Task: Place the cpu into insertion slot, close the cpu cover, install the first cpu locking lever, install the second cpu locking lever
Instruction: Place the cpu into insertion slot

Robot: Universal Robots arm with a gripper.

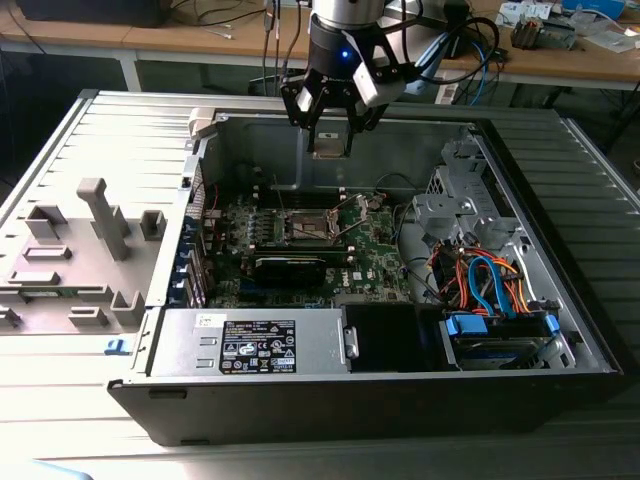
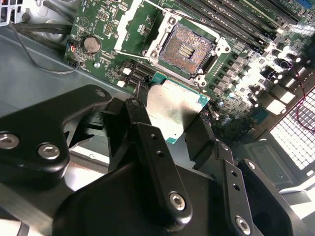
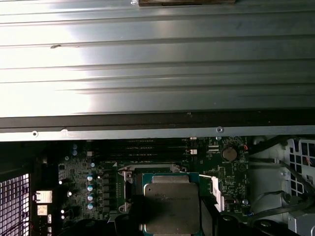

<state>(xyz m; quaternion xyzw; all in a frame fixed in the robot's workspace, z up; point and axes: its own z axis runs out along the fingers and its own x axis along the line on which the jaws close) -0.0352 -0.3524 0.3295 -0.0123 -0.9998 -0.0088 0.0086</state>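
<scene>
Clamped between the two black fingers (image 2: 139, 129) of the gripper (image 1: 331, 140) is the cpu (image 2: 174, 108), held by opposite edges with its dull metal top facing the wrist cameras. In the exterior view the gripper hangs above the far wall of an open computer case (image 1: 590, 360), well above the green circuit board (image 1: 375, 250) on the case floor.

The insertion slot (image 2: 184, 46) lies bare on that board, its dark contact field uncovered. The cpu is above it and apart from it, offset toward the far wall. What looks like the cpu cover (image 2: 123, 32) is folded back off the socket on one side. Long black memory slots (image 2: 231, 22) run just beside the socket on another side.

Toward the case's near edge sit a grey power supply (image 1: 250, 345) and, in the near corner on the exterior view's right, a drive bay with blue and orange cables (image 1: 490, 285).

The case lies on its side on a ribbed grey metal table (image 1: 120, 120). A grey fixture (image 1: 100, 220) stands on the table beyond the case's edge on the exterior view's left. A wooden desk (image 1: 200, 45) crosses behind the table's far edge.
</scene>
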